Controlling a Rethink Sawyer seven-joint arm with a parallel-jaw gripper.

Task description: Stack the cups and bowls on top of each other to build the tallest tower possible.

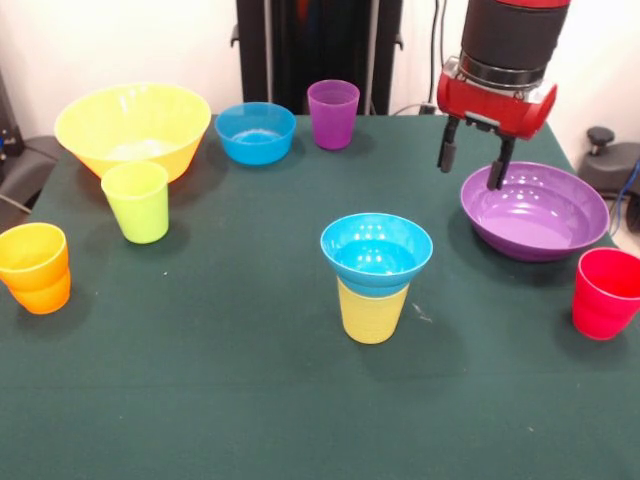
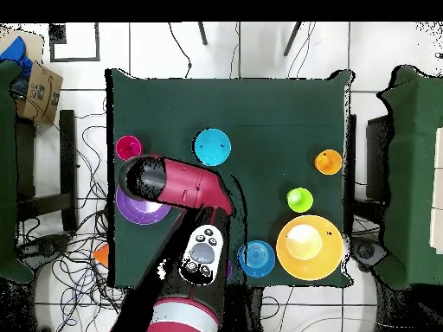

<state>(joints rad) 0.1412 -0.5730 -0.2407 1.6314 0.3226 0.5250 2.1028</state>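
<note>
The green counter (image 1: 250, 400) carries everything, and most pieces lie well apart. Largest is the yellow bowl (image 1: 132, 125) at the upper left of the front view; if it goes high on the stack, its width could topple the narrow pieces beneath. Next is the wide purple bowl (image 1: 537, 212) at the right, where the claw (image 1: 472, 160) hangs just off the rim, fingers spread wide and holding nothing. A descent from here could strike the rim instead of straddling it, tipping or skidding the bowl toward the red cup (image 1: 603, 292) just beside it at the right edge.

The tower (image 1: 375, 275) stands at centre: a blue bowl (image 1: 376, 250) seated in a yellow cup (image 1: 372, 312). That base is slim, so an off-centre placement would likely knock it over.

A second blue bowl (image 1: 255, 131) and a purple cup (image 1: 333, 113) wait along the top, a lime cup (image 1: 137, 200) and an orange cup (image 1: 36, 266) at the left.
</note>
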